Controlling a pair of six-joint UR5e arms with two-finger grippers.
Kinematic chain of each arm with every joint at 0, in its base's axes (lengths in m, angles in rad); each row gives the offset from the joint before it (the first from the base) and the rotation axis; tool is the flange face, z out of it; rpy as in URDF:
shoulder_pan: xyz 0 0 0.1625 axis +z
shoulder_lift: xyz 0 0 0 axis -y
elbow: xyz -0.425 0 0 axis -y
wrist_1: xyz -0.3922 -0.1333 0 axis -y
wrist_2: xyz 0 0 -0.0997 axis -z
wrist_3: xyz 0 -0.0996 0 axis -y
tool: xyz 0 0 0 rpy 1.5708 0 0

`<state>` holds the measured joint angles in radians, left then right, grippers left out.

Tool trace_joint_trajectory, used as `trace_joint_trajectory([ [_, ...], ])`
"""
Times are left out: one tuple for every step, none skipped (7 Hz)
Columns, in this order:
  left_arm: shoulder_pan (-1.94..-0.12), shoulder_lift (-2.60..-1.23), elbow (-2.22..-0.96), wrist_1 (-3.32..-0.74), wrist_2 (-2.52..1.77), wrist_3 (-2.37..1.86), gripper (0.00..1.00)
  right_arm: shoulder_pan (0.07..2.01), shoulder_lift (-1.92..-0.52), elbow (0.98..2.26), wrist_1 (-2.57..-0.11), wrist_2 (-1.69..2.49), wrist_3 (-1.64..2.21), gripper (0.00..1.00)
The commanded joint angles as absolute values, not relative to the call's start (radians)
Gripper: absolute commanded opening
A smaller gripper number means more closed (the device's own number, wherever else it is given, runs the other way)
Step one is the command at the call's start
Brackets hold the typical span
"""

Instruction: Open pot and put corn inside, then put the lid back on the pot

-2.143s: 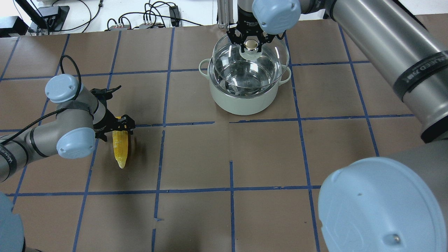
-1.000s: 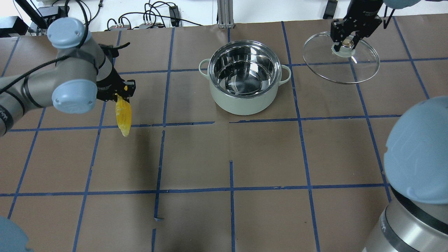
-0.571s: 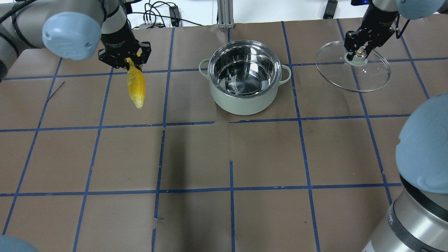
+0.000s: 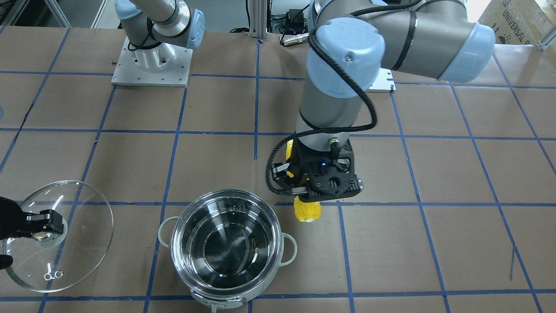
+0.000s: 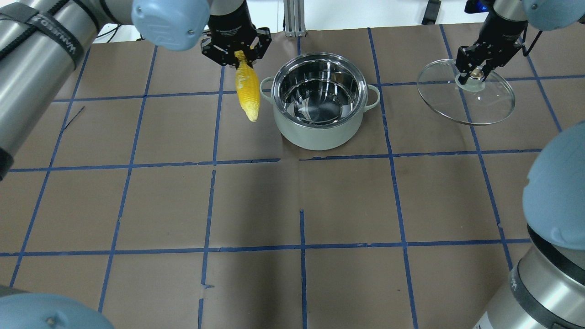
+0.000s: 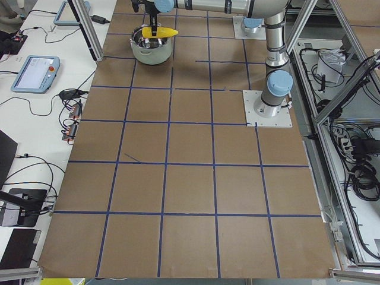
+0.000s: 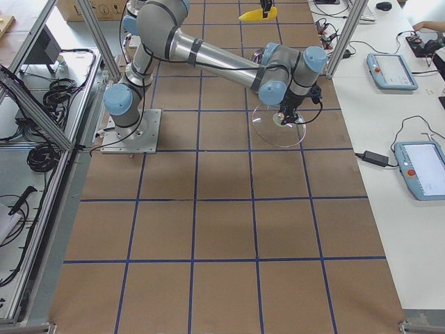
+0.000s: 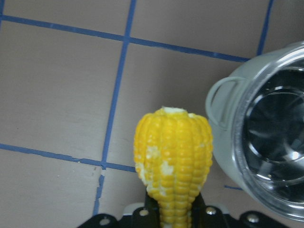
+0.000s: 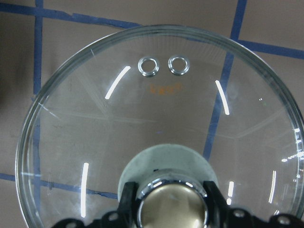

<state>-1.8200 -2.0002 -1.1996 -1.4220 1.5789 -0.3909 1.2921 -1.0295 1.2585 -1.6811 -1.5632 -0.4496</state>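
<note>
Overhead exterior: left gripper [image 5: 237, 55] is pinching yellow knobbly corn [image 5: 247, 93] at nine o'clock of round steel pot [image 5: 315, 137], right gripper [image 5: 475, 73] clamping clear glass lid [image 5: 475, 108]; centre before releasing

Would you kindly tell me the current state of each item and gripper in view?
Round shiny stainless-steel pot: uncovered, empty, upright.
Yellow ear of corn: gripped at one end, in the air beside the pot, not yet inside.
Round clear glass lid: off the pot, held by its knob.
Left gripper: shut on the corn.
Right gripper: shut on the lid.
</note>
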Motion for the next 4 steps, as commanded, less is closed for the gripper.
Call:
trace_joint_trajectory([
  [-1.894,-2.132,-1.079,-1.411,1.575,-0.438,0.03,1.293,-1.031,1.259,-1.681,-1.563,-0.448,0.27],
  [-1.916,-2.201,-1.004,-1.411,1.574,-0.442,0.03,1.293,-1.031,1.259,-1.681,-1.563,-0.448,0.27],
  [-1.930,-2.270,-0.935,-1.404,1.574,-0.442,0.03,1.295,-1.031,1.259,-1.681,-1.563,-0.446,0.27],
  [-1.949,-2.337,-0.870,-1.399,1.575,-0.442,0.03,1.295,-1.031,1.259,-1.681,-1.563,-0.445,0.27],
])
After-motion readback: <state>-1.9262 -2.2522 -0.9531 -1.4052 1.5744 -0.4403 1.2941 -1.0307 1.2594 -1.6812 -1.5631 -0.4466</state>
